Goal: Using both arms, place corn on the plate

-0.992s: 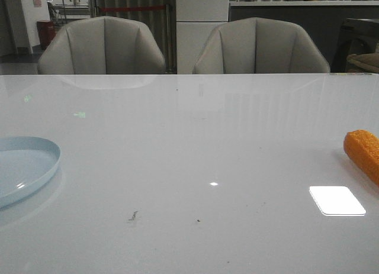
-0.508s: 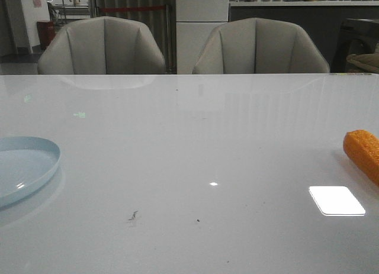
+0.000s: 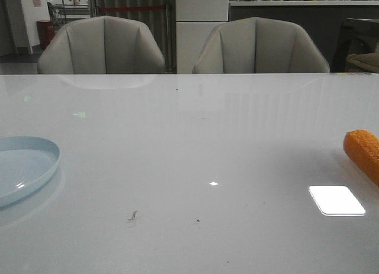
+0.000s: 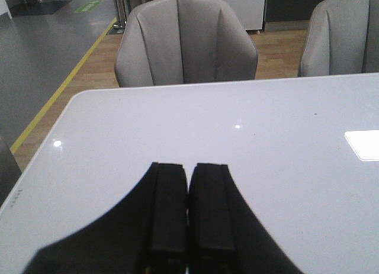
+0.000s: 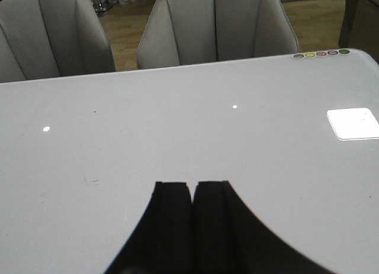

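The orange corn (image 3: 364, 152) lies on the white table at the right edge of the front view, partly cut off. The pale blue plate (image 3: 23, 167) lies at the left edge, partly cut off. Neither arm shows in the front view. My left gripper (image 4: 189, 167) is shut and empty above bare table. My right gripper (image 5: 192, 185) is shut and empty above bare table. Neither wrist view shows the corn or the plate.
Two grey chairs (image 3: 103, 46) (image 3: 260, 46) stand behind the table's far edge. A bright light patch (image 3: 336, 200) reflects on the table near the corn. Coloured round stickers (image 5: 321, 54) sit at a table corner in the right wrist view.
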